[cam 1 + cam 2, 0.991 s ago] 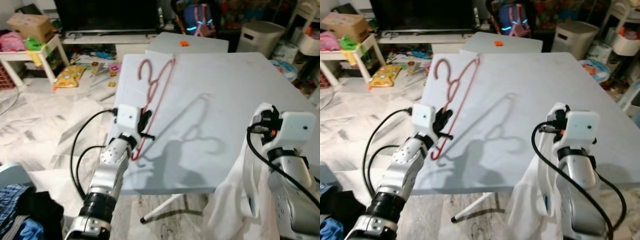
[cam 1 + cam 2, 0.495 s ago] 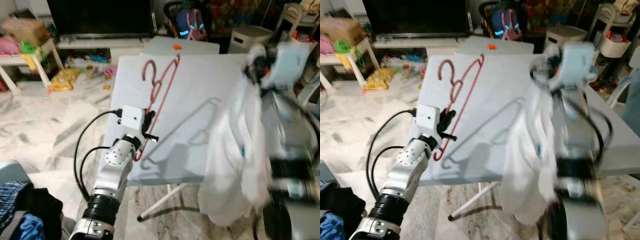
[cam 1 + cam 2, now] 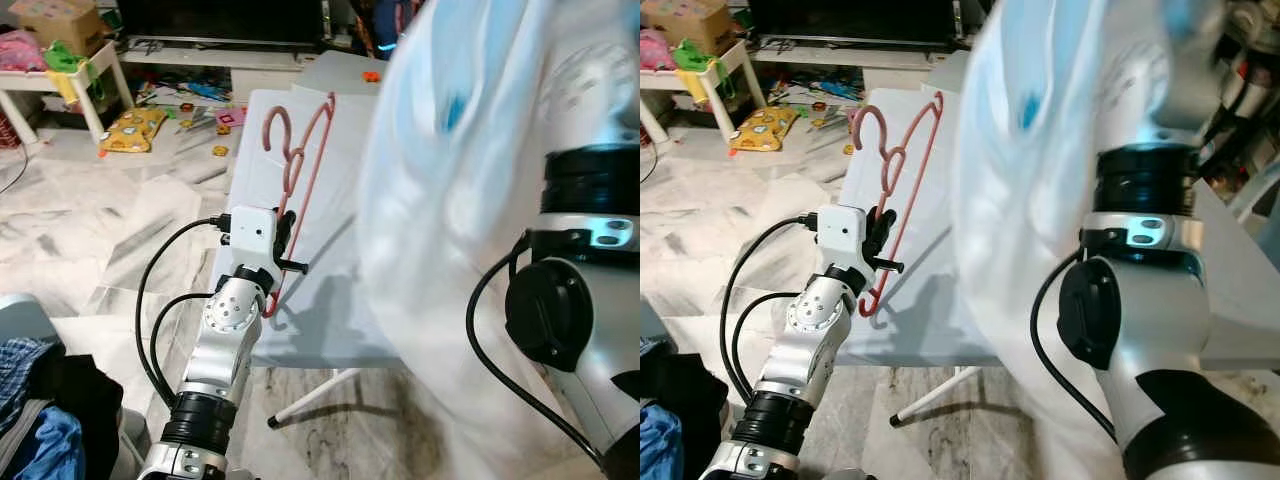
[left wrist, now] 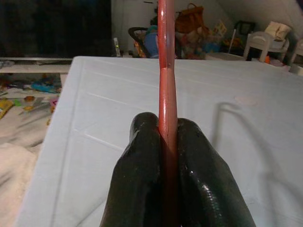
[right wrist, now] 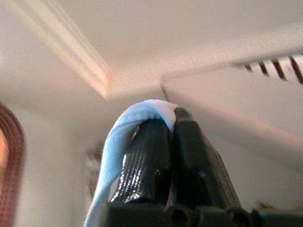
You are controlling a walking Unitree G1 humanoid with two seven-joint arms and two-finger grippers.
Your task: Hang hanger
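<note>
A red plastic hanger stands tilted above the near left corner of the pale grey table, hook end up. My left gripper is shut on one of its sloping shoulders, and the left wrist view has the red plastic pinched between the black fingers. A white and pale blue garment hangs large and blurred on the right, lifted high by my right arm. In the right wrist view the right gripper points at the ceiling, shut on a fold of the pale blue cloth.
Toys and a yellow item litter the marble floor at the left. A small white side table and a TV stand lie beyond. Dark and blue clothes sit at the bottom left.
My right arm has swung the garment up high, so it now covers the right half of the view. The camera shifted; my left gripper still holds the hanger.
</note>
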